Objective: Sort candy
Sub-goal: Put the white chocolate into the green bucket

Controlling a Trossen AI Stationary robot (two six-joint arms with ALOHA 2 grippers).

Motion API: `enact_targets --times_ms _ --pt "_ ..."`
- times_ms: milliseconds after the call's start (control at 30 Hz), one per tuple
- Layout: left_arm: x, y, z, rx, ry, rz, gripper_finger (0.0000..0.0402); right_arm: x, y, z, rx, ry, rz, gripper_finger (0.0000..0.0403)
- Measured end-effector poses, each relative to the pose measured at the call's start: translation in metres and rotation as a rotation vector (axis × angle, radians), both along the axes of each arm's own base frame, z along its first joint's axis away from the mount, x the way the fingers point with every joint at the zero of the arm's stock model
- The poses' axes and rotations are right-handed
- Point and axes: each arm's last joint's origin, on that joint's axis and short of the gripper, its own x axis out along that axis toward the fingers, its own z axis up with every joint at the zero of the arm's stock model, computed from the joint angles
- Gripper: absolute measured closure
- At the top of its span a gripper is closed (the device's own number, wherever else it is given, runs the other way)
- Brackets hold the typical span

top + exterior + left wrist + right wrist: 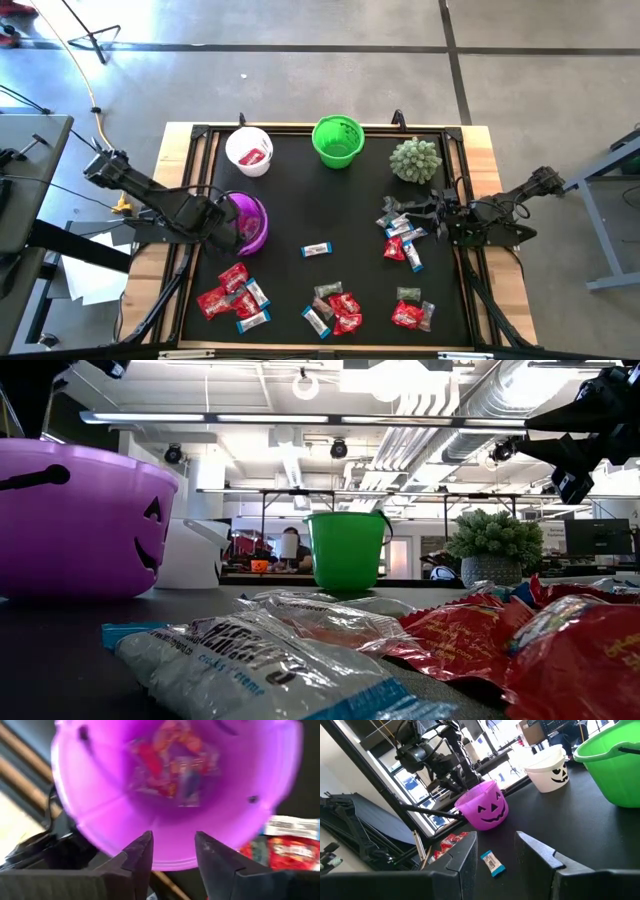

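Wrapped candy lies on the black mat in heaps: red and blue-white pieces at the near left (232, 297), more at the near middle (335, 308) and near right (412, 312), and one blue-white piece alone (316, 249). My left gripper (172, 837) hangs open, pointing down, over the purple pumpkin bucket (248, 222). Nothing is between its fingers. Red candy (172, 762) lies on the bucket's floor. My right gripper (495, 837) waits open and level at the right, above another heap of candy (403, 240).
A white bucket (249, 150) holding a red candy and a green bucket (337, 140) stand along the far edge. A potted green plant (415, 160) sits at the far right. The mat's middle (330, 200) is bare but for the lone blue-white piece.
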Motion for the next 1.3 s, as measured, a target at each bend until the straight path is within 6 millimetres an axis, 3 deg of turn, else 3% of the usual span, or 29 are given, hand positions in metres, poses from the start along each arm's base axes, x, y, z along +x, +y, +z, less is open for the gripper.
enact_targets --times_ms 267,433,767,1033,1167,1300 --pt "-0.011 -0.017 0.013 -0.103 -0.172 -0.125 0.0270 0.000 0.000 0.000 0.000 0.000 0.000 0.0276" --pt "-0.015 -0.039 0.013 -0.185 -0.233 -0.078 0.0270 0.000 0.000 0.000 0.000 0.000 0.000 0.0276" --pt "-0.006 -0.088 -0.015 -0.247 -0.160 -0.018 0.0270 0.000 0.000 0.000 0.000 0.000 0.000 0.0276" --pt "0.005 -0.125 -0.056 -0.208 -0.071 -0.041 0.0270 0.000 0.000 0.000 0.000 0.000 0.000 0.0276" --pt "0.010 -0.137 -0.072 -0.196 -0.065 -0.031 0.0270 0.000 0.000 0.000 0.000 0.000 0.000 0.0276" --pt "0.013 -0.138 -0.074 -0.172 -0.116 -0.061 0.0270 0.000 0.000 0.000 0.000 0.000 0.000 0.0276"
